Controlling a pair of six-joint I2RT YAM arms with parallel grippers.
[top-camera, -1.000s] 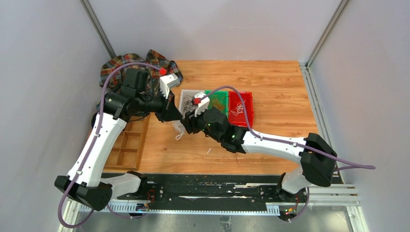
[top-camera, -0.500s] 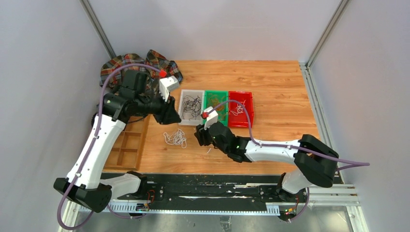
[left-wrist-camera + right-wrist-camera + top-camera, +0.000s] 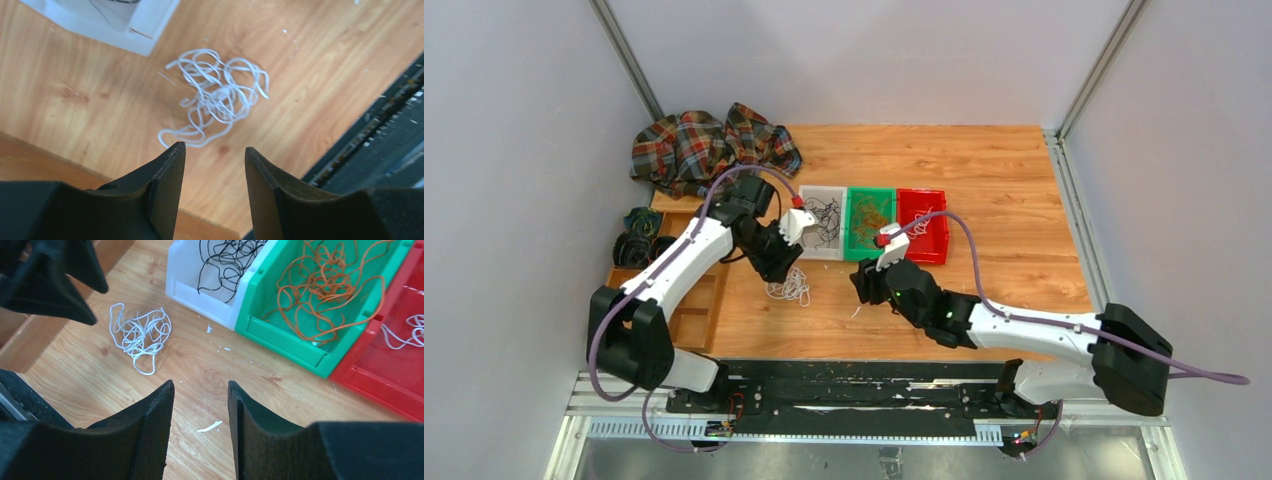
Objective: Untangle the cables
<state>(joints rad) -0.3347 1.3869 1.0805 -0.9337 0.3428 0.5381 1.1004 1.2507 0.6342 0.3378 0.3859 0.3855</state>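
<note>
Both arms had drawn back from the bins, and the left gripper (image 3: 214,150) had opened; its jaws stood about half apart, empty, hanging over the white cables (image 3: 220,97). The right gripper (image 3: 200,387) was likewise parted and held nothing.

Most of the sorting looked done: black cables (image 3: 225,260) lay in the white bin (image 3: 200,290), orange cables (image 3: 325,285) in the green bin (image 3: 285,337), and one white strand (image 3: 405,337) in the red bin (image 3: 375,385). The white knot on the table (image 3: 984,180), just before the white bin, remained.

A wooden tray (image 3: 684,310) sat close on its left, while a plaid cloth (image 3: 694,145) lay well away.
</note>
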